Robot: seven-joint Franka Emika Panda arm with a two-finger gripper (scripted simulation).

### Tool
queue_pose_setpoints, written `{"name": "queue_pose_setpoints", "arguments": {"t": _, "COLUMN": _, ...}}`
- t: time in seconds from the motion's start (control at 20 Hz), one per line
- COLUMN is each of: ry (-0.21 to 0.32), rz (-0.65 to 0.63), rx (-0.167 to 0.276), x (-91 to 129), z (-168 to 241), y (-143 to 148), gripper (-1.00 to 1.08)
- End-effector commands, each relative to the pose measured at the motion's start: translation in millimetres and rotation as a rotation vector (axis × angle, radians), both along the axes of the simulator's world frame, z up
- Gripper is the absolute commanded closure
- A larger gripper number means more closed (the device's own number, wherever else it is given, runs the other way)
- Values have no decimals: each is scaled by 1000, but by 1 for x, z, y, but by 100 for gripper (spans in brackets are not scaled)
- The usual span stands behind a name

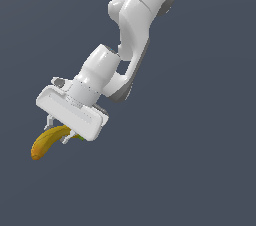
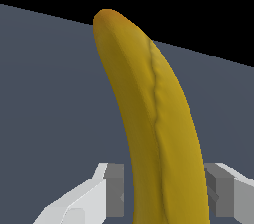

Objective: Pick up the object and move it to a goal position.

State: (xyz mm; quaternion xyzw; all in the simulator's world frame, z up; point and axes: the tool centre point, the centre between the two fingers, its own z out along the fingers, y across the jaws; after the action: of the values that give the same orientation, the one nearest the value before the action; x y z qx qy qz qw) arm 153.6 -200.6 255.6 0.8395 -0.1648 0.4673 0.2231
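Wrist view shows your claw point(image 2: 163, 193) clamped on the banana point(image 2: 149, 119) near its stem, most of it jutting beyond the fingertips; swing fast and it may pivot loose.

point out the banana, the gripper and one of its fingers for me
banana point(image 1: 44, 143): exterior view, on the middle of its curved yellow body.
gripper point(image 1: 61, 132): exterior view, midway between the fingertips, closed around the banana.
finger point(image 2: 115, 188): wrist view, on the grey pad face beside the banana.
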Motion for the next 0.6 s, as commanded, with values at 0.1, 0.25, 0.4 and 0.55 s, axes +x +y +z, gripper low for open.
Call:
{"name": "queue_pose_setpoints", "arguments": {"t": 0.1, "ry": -105, "rz": -44, "rx": -43, "x": 6, "z": 40, "y": -10, "gripper": 108}}
{"name": "queue_pose_setpoints", "arguments": {"t": 0.25, "ry": -172, "rz": -74, "rx": -71, "x": 7, "z": 64, "y": -16, "gripper": 108}}
{"name": "queue_pose_setpoints", "arguments": {"t": 0.4, "ry": -238, "rz": -105, "rx": -99, "x": 7, "z": 89, "y": -22, "gripper": 108}}
{"name": "queue_pose_setpoints", "arguments": {"t": 0.55, "ry": -299, "rz": -135, "rx": -124, "x": 4, "z": 112, "y": -28, "gripper": 108}}
